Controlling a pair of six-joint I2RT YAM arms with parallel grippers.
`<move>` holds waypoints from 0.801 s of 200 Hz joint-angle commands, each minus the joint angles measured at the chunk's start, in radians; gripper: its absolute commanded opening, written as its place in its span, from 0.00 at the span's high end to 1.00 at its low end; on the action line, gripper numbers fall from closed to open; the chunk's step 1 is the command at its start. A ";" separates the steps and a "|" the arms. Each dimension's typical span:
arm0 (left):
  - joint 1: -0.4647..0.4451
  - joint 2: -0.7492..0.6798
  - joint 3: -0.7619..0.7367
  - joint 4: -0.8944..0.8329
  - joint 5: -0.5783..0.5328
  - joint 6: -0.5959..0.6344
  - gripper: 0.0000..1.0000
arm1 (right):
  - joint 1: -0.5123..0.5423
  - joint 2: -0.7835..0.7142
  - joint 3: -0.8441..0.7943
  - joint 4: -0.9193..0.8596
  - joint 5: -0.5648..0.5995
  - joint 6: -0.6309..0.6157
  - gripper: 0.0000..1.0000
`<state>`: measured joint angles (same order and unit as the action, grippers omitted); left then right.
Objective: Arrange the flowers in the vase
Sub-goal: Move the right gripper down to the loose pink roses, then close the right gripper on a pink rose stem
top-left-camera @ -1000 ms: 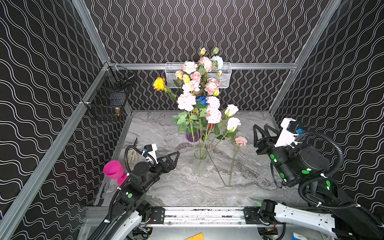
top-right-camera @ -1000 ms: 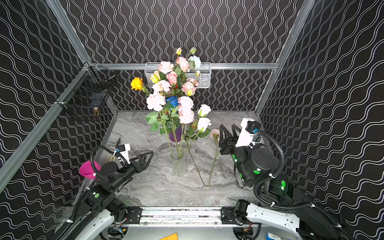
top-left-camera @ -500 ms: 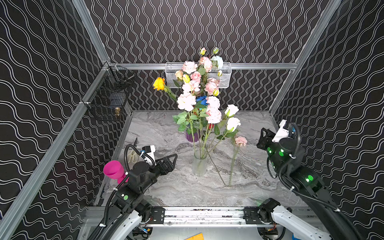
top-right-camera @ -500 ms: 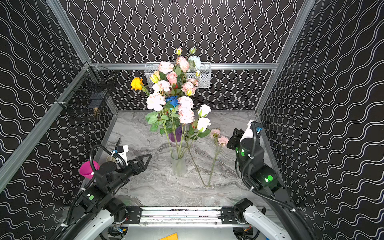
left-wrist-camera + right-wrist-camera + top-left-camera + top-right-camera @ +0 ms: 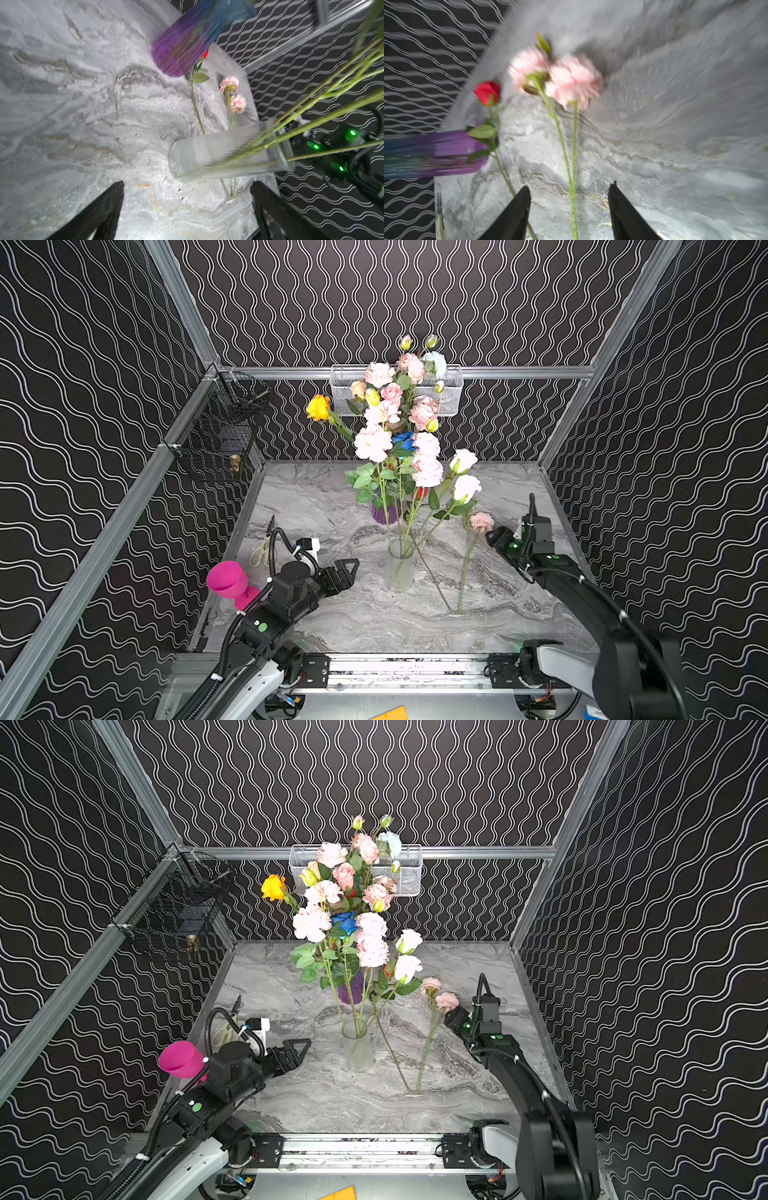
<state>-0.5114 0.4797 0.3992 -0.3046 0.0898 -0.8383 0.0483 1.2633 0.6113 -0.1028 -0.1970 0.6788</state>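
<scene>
Grey-veined marble tabletop (image 5: 353, 626) and black walls with white wave lines make up the work cell. At the near left, the left gripper (image 5: 348, 570) hovers over the marble, jaws spread wide with nothing between them, pointing toward the clear ribbed vase (image 5: 400, 572). A magenta goblet (image 5: 227, 580) stands just beside the left arm at the table's left border, and scissors (image 5: 259, 553) lie behind it. The clear ribbed vase stands upright near the table's centre and holds several green stalks of the flowers (image 5: 426, 470). Just right of it, two loose stems lie flat on the marble with their cut ends close together toward the near edge: a pink double-headed stem (image 5: 481, 522) and a red rose (image 5: 487, 92). The right gripper (image 5: 570, 185) sits low just beside the pink heads. It is released, fingers apart, and in the blurred right wrist view the pink stalk runs through the gap unclamped. Behind the clear vase, a purple vase (image 5: 384, 514) stands upright with more blooms. Which heads belong to which vase cannot be told. On the walls hang a black wire basket (image 5: 216, 435) and a white mesh basket (image 5: 451, 393).
</scene>
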 commanded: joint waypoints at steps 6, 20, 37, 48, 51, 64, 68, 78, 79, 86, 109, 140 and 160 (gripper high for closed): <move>0.001 0.020 -0.024 0.069 0.029 0.010 0.01 | 0.026 0.130 -0.005 0.113 -0.122 0.019 0.42; 0.002 0.030 -0.034 0.086 0.031 0.013 0.02 | 0.049 0.173 0.010 0.109 -0.092 0.008 0.43; 0.001 0.034 -0.048 0.114 0.034 0.009 0.01 | 0.068 0.204 0.023 0.114 -0.086 -0.007 0.43; 0.001 0.038 -0.055 0.126 0.034 0.007 0.01 | 0.079 0.229 0.038 0.106 -0.082 -0.019 0.43; 0.001 0.039 -0.056 0.127 0.032 0.007 0.01 | 0.082 0.235 0.044 0.103 -0.078 -0.023 0.43; 0.001 0.048 -0.058 0.130 0.029 0.012 0.01 | 0.087 0.270 0.060 0.100 -0.074 -0.034 0.44; 0.001 0.049 -0.059 0.132 0.029 0.014 0.01 | 0.087 0.279 0.064 0.098 -0.073 -0.036 0.45; 0.002 0.056 -0.060 0.135 0.028 0.016 0.01 | 0.088 0.296 0.065 0.108 -0.067 -0.033 0.47; 0.001 0.056 -0.060 0.135 0.028 0.016 0.01 | 0.088 0.297 0.065 0.109 -0.067 -0.032 0.47; 0.001 0.057 -0.062 0.140 0.028 0.015 0.01 | 0.088 0.308 0.068 0.117 -0.068 -0.029 0.49; 0.001 0.070 -0.083 0.180 0.026 -0.006 0.01 | 0.088 0.323 0.085 0.115 -0.062 -0.030 0.60; 0.002 0.106 -0.076 0.205 0.032 -0.015 0.01 | 0.087 0.239 0.070 0.139 -0.012 -0.049 0.79; 0.002 0.120 -0.055 0.195 0.035 -0.009 0.02 | 0.090 0.123 0.033 0.179 0.025 -0.070 0.89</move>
<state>-0.5114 0.5907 0.3199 -0.1524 0.1165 -0.8425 0.1356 1.4815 0.6693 0.0105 -0.2333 0.6388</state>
